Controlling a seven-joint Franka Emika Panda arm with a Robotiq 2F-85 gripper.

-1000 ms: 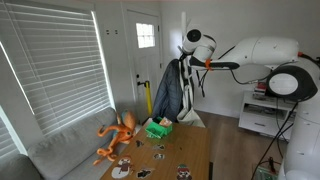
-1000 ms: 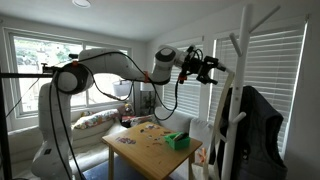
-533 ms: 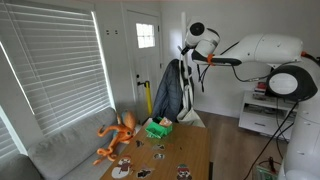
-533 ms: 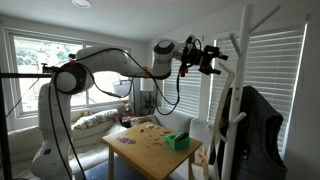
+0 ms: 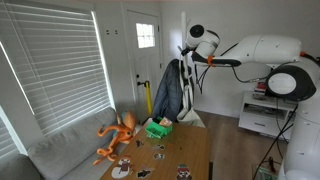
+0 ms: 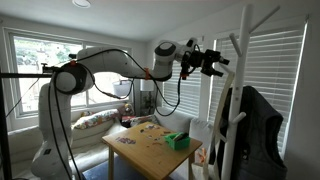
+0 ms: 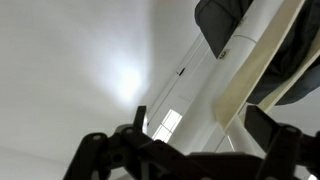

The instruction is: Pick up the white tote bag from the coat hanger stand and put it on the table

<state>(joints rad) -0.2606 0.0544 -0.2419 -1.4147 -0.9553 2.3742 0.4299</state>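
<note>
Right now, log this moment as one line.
gripper: open, empty, beside coat hanger stand top | white tote bag: on stand | table: no bag

Daylight reaches you through the slatted white window blinds (image 5: 50,70) and the wide bare window (image 6: 35,72), room evenly bright, shadows soft, your wrist view clear and in focus, pale glare on the white wall (image 7: 118,75).

end effector (image 5: 186,52): near coat hanger stand (image 5: 187,80) top | jacket (image 5: 168,92): hung on stand
</note>
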